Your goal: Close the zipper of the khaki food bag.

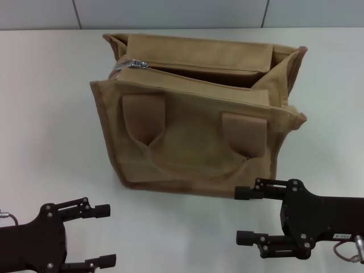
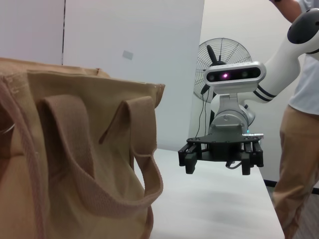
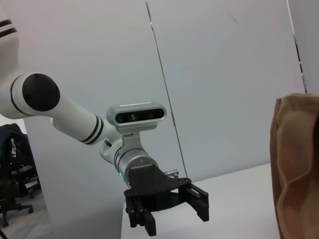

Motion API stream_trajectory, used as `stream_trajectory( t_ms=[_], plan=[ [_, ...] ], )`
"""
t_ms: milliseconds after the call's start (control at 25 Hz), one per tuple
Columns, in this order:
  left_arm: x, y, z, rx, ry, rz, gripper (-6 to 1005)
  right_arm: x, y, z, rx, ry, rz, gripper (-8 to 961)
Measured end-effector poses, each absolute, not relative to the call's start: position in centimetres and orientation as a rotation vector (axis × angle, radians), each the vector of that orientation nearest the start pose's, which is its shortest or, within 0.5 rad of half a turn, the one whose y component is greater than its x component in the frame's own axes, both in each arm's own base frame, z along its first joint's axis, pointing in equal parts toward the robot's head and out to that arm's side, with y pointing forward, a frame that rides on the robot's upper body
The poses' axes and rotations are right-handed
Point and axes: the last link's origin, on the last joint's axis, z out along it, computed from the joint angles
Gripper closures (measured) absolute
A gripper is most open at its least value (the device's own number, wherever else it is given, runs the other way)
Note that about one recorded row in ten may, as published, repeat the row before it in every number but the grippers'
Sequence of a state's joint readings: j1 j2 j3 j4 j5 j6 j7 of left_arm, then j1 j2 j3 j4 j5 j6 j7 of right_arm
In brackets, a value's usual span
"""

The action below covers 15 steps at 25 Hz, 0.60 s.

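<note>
One white table (image 1: 51, 142): the whole work surface is taken up by it, and everything listed below is borne on it or held over it.

One khaki food bag (image 1: 193, 142): it is stood upright at the centre of the head view, reaching toward twelve o'clock, its strapped face turned to the robot, probably so that the top panel is offered to both arms. The mouth is seen gaping, so the task is judged not yet begun.

Two grippers, both held low over the table and clear of the bag, apparently in a ready posture:
- right gripper (image 1: 245, 215), at five o'clock of the bag, just beside its lower corner; jaws spread, nothing between them. It is seen again from the left wrist (image 2: 218, 162).
- left gripper (image 1: 103, 236), at seven o'clock, well apart from the bag; jaws spread and empty. It is seen again from the right wrist (image 3: 172, 209).

One looped handle strap (image 1: 144, 116), sewn on the near face and left slack, drooping against the fabric; in the left wrist view it is shown close up.

One zipper (image 1: 199, 71), run along the top opening from eleven o'clock toward one o'clock, unclosed along its length.

One silver pull tab (image 1: 138, 64), rested at the eleven o'clock end of the zipper, nearer the left arm's side; a pull toward one o'clock is judged to be required.
</note>
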<state>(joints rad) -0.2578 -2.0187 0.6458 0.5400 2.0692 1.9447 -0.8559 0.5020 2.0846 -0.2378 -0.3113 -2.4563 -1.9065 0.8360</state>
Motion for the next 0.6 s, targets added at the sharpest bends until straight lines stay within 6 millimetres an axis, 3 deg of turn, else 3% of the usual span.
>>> stream_trajectory(
  t_ms=[320,440,520,600],
  plan=[
    [-32.1,19.9,1.1,-2.860,-0.269,-0.884,216,27.3,23.2,-3.9,-2.906,0.329,1.107,231],
    [-32.3,20.3,1.5,-2.785,-0.273,-0.891,217,27.3,23.2,-4.1,-2.901,0.338,1.107,230],
    [-32.5,20.6,1.8,-2.721,-0.287,-0.898,217,27.3,23.2,-4.2,-2.900,0.341,1.106,230],
    [-33.3,22.0,3.4,-2.422,-0.351,-0.928,217,27.2,23.2,-4.3,-2.899,0.345,1.105,230]
  ],
)
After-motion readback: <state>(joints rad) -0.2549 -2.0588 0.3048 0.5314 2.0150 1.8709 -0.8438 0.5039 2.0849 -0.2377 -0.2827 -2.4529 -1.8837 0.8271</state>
